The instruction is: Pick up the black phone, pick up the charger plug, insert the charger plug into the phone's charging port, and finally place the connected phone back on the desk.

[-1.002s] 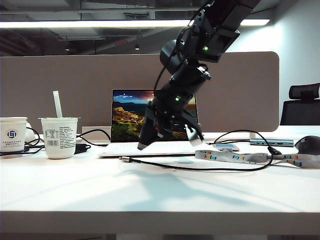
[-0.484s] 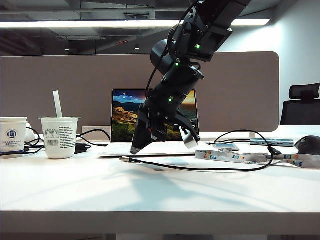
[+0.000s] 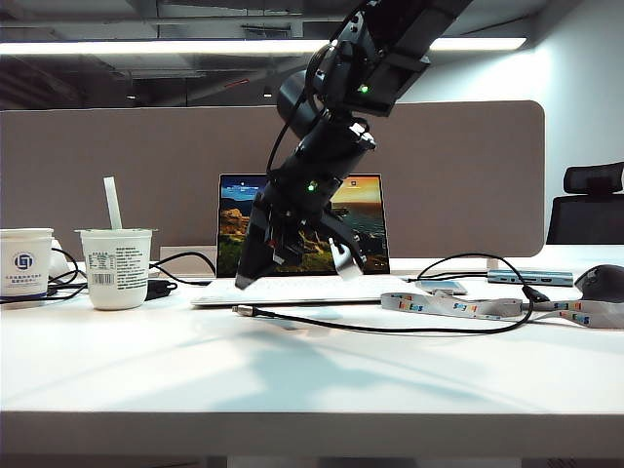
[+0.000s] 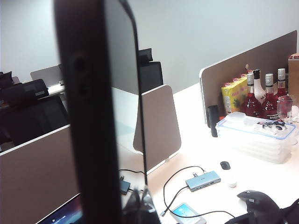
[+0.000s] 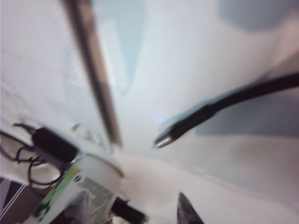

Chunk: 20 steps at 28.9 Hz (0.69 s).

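Note:
The black phone (image 4: 93,116) stands upright close to the left wrist camera, side edge towards it. My left gripper (image 4: 134,211) is shut on its lower end. The charging port is hidden. This arm and the phone are outside the exterior view. The charger plug (image 3: 242,310), a silver tip on a thin black cable, lies on the white desk (image 3: 292,380) in front of the laptop. My right gripper (image 3: 291,269) hangs open just above and slightly right of it. In the right wrist view the charger plug (image 5: 161,140) lies ahead of my open right gripper (image 5: 133,211), untouched.
An open laptop (image 3: 366,229) stands behind the right arm. A yoghurt cup (image 3: 115,268) and a paper cup (image 3: 24,261) stand at the left. A lanyard (image 3: 487,308), a grey-blue hub (image 3: 531,278) and a mouse (image 3: 600,283) lie at the right. A lit-screen phone (image 4: 187,213) lies near the hub.
My right arm has swung left, bringing its open gripper nearer the plug tip. The plug and cable have not moved.

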Motion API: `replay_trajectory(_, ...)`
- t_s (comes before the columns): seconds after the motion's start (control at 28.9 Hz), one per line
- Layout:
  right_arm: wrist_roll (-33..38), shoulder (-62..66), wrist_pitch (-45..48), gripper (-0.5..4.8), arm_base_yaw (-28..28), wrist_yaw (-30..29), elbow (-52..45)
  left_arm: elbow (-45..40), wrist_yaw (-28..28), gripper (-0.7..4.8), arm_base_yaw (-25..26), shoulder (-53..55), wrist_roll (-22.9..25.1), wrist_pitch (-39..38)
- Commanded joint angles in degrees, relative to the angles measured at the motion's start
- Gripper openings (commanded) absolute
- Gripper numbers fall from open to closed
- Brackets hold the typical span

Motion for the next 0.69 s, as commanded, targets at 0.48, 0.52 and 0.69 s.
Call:
replay_trajectory(0.48, 1.7, 2.4, -4.7, 2.1, -0.1, 0.3, 0.3, 0.5, 0.3, -0.07, 0.0, -1.8, -0.2, 1.2)
replay_trajectory(0.52, 1.7, 2.6, -4.5, 2.1, -0.1, 0.3, 0.3, 0.5, 0.3, -0.07, 0.0, -1.8, -0.2, 1.2)
replay_trajectory(0.69, 1.7, 3.0, -4.7, 2.09, -0.2, 0.7, 0.3, 0.5, 0.3, -0.07, 0.0, -2.1, -0.2, 1.1)
